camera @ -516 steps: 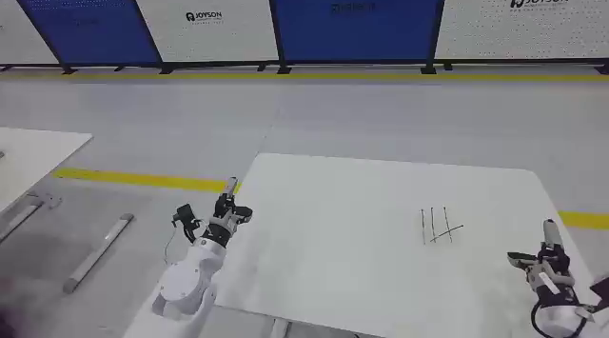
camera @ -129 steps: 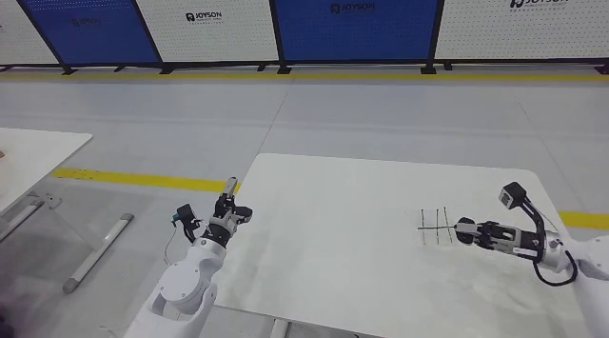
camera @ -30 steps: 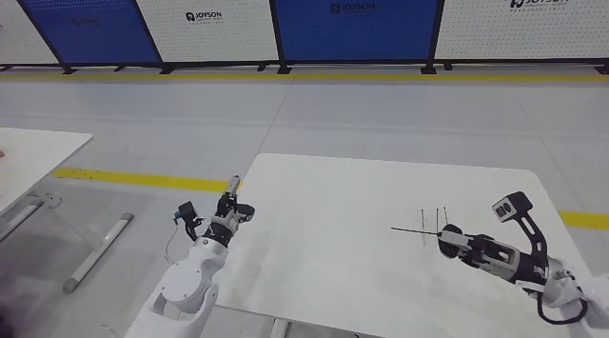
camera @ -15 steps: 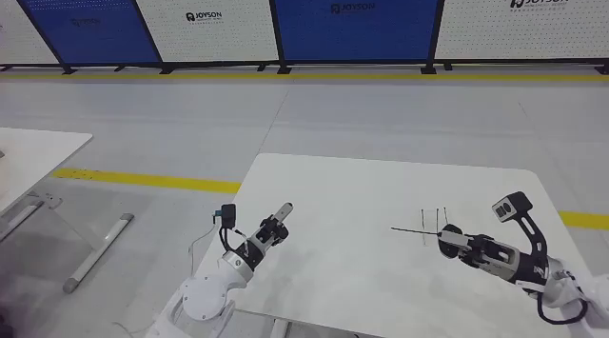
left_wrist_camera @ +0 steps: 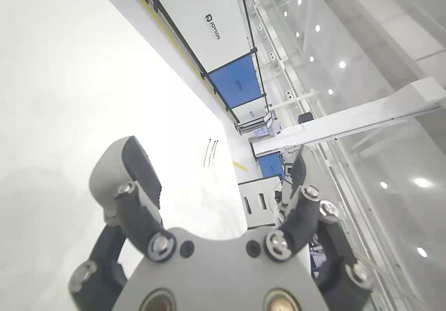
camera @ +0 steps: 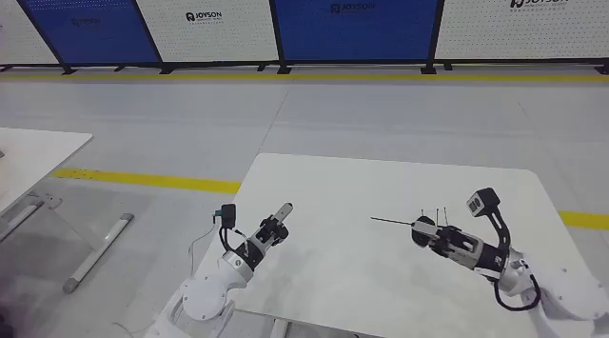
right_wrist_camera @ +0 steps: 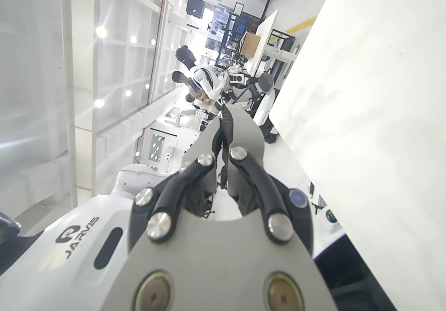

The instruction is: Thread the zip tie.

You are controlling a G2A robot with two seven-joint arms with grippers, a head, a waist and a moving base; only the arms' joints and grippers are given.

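Observation:
My right gripper [camera: 423, 231] hovers over the right half of the white table [camera: 333, 186], shut on a thin black zip tie [camera: 392, 222] that points level toward the table's middle. In the right wrist view the right gripper [right_wrist_camera: 222, 117] has its fingers pressed together. Three loose zip ties [camera: 442, 213] lie just behind it on the table, and they appear far off as zip ties [left_wrist_camera: 210, 152] in the left wrist view. My left gripper [camera: 284, 212] is over the table's left side, and the left gripper [left_wrist_camera: 214, 150] stands open with nothing in it.
The table's near left corner and left edge are close beside the left arm. Blue and white pegboard panels [camera: 352, 9] stand across the grey floor behind. Another white table [camera: 33, 157] stands to the far left.
The right gripper picked up one zip tie from the pile and has carried it leftward toward the table's middle. The left arm swung in over the table, then held still.

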